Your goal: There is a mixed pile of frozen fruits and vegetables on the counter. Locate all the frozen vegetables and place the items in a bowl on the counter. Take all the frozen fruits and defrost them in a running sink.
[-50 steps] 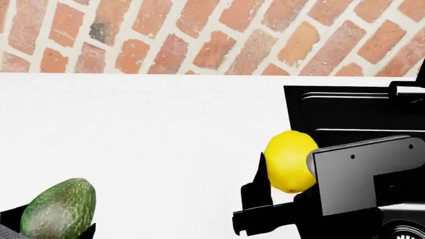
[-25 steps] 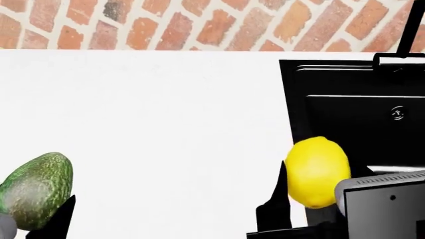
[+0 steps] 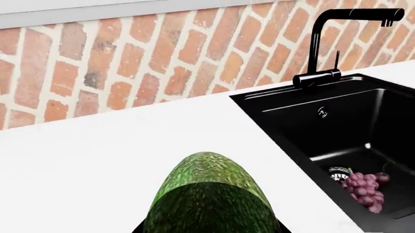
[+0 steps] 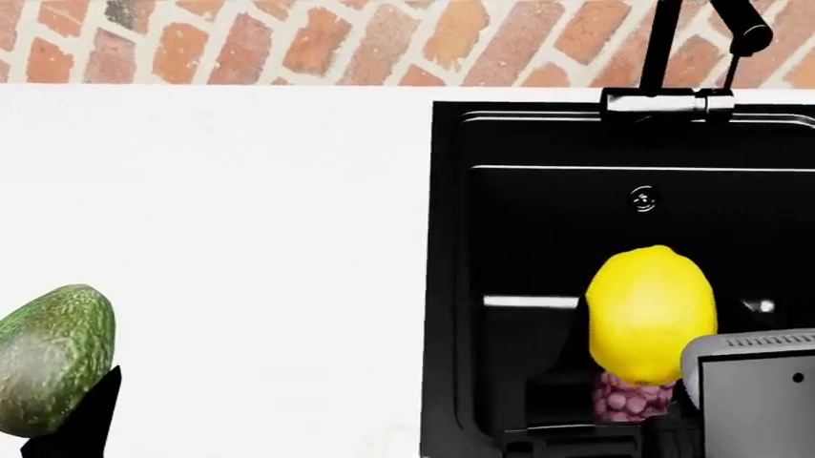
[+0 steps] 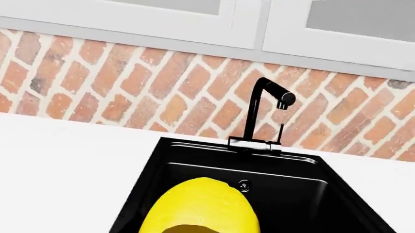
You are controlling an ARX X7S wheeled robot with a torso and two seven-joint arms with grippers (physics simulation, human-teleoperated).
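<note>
Right gripper (image 4: 637,420) grips lemon (image 4: 651,310), held in front of sink (image 4: 510,239) with grapes (image 4: 624,396) near drain. Lower well into the basin before release, clear of the rim. Left gripper (image 4: 57,425) grips avocado (image 4: 52,358) over counter (image 4: 255,239). Both jaw sets largely cropped; bowl not visible; no water seen from tap (image 5: 266,109).

Bright yellow lemon (image 4: 650,310). Mottled dark green avocado (image 4: 52,358). Purple-red grapes (image 3: 365,189). Matte black sink (image 4: 535,239), black tap (image 5: 266,114). Plain white counter (image 4: 229,239). Orange-red brick wall (image 3: 149,63), pale mortar lines.
</note>
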